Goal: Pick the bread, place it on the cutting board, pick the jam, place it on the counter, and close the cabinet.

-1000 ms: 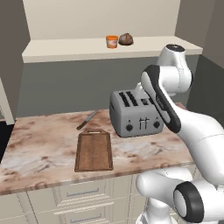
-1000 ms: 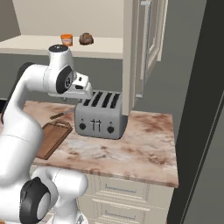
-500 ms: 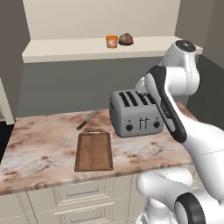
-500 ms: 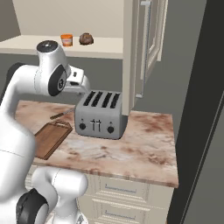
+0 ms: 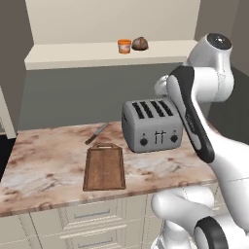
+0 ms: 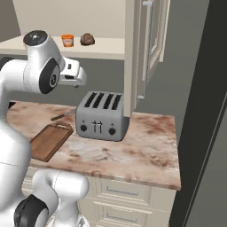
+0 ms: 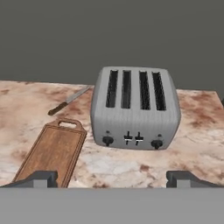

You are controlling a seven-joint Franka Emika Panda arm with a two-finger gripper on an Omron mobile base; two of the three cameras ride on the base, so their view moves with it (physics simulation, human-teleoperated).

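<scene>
Since the earlier frames, the arm has lifted and its upper joint has risen toward shelf height; bread, jam and board have not shifted.

Largest to smallest:
- Cabinet (image 6: 150, 40): door stands open at the right of the shelf.
- Counter (image 5: 48, 170): carries the toaster (image 5: 151, 125), cutting board (image 5: 104, 167) and a knife (image 5: 96, 133).
- Cutting board: lies bare, just left of the toaster.
- Gripper (image 7: 113, 178): finger tips spread wide apart with nothing between them, looking down on the toaster.
- Bread (image 5: 140, 43): on the shelf, just beside the jam (image 5: 124, 45), on its right.

Procedure for the step in hand, reaching for the bread: probably raise the hand above the shelf edge, approach on the side away from the jar, and centre the roll between the fingers before closing.
</scene>
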